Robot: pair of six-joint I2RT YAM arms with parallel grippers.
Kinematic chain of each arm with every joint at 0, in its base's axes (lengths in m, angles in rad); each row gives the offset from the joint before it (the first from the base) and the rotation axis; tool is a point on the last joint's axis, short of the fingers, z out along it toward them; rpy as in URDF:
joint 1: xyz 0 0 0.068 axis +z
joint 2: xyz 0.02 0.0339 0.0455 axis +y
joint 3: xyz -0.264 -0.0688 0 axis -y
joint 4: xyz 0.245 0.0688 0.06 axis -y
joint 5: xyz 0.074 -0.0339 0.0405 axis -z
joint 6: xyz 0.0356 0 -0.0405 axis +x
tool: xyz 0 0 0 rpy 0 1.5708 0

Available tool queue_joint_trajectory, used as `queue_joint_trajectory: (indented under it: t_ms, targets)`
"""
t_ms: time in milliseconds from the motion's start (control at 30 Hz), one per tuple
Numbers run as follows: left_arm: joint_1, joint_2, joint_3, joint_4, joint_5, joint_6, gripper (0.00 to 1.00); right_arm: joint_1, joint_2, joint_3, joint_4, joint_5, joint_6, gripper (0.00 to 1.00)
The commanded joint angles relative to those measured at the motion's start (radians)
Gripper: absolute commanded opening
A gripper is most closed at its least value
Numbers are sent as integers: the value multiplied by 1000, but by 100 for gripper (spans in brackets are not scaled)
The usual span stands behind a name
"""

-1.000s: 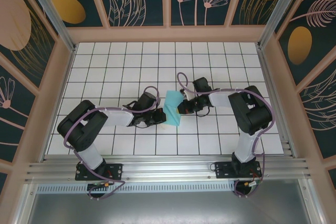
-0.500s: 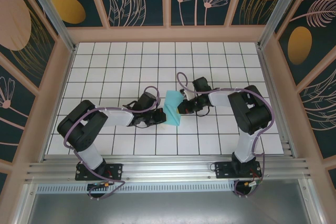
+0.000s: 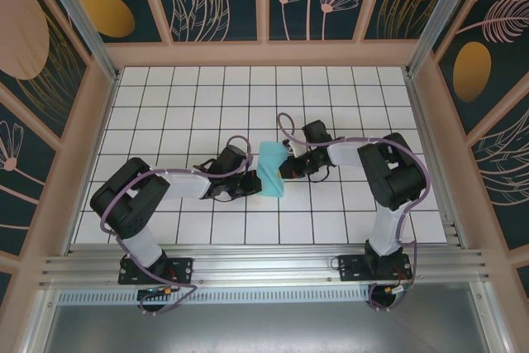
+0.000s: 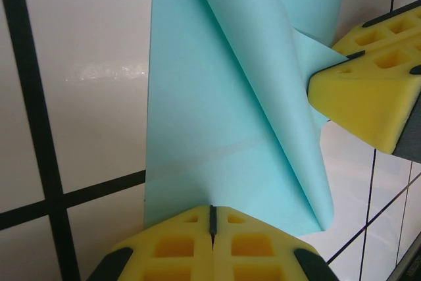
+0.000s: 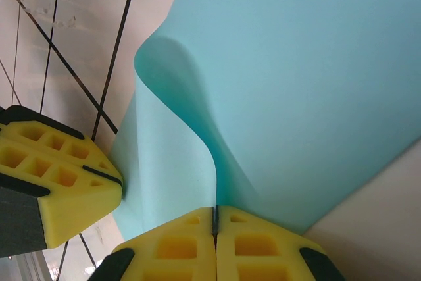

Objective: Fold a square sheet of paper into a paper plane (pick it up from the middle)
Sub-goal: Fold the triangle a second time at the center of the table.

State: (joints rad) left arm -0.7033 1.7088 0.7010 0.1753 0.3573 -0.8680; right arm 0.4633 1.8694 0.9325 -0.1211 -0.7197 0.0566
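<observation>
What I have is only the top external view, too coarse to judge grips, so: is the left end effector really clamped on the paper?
Observer: Yes. In the left wrist view the left end effector has its jaws pressed together on the edge of the sheet.
Operator: And the right one?
Observer: The right wrist view shows the right end effector shut on an edge of the sheet as well.
Operator: Is the paper lying flat?
Observer: No. Up close, a flap rises off the lower layer in a soft curve, not pressed into a crease.

Square sheet of paper [image 4: 217, 129] partly beyond both wrist views' edges.
</observation>
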Motion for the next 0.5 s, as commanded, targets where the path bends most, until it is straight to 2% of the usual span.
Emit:
queue_joint_trajectory:
  t_ms: [0, 233, 467]
  targets:
    - [-1, 41, -5, -97, -66, 25, 6, -12, 19, 22, -18, 3, -29, 7]
    - [0, 26, -1, -104, -66, 24, 7, -12, 28, 12, -30, 22, -32, 8]
    - [0, -63, 35, -118, -61, 20, 15, -10, 30, 2, -34, 61, -25, 8]
